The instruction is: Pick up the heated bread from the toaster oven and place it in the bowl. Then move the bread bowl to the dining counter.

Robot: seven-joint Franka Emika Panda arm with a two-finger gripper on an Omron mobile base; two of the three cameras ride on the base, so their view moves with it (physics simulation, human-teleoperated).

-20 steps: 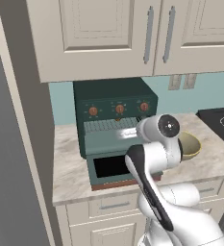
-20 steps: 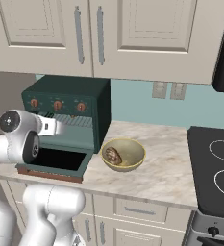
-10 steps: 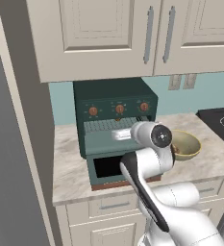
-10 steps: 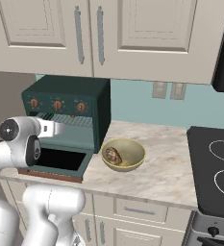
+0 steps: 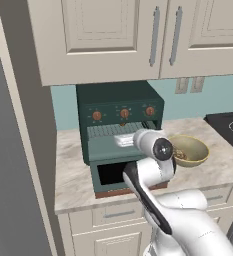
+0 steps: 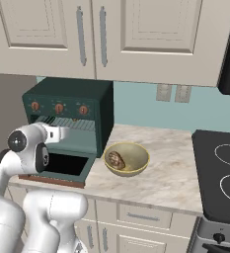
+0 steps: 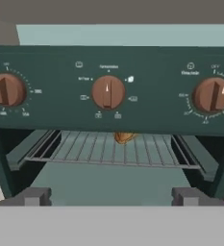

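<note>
The gripper [image 7: 111, 198] is spread wide with nothing between its two fingertips [image 7: 34, 196], level with the open mouth of the toaster oven [image 7: 111, 86]. One wire rack [image 7: 111, 151] sits inside, and behind it a small orange-brown lump shows that is too hidden to identify. Three orange knobs [image 7: 107, 92] line the front. One bowl [image 6: 126, 159] stands on the worktop [image 6: 156, 173] just right of the oven, holding one brown piece of bread [image 6: 116, 159]. The drop-down door [image 6: 62, 168] is partly covered by the arm.
</note>
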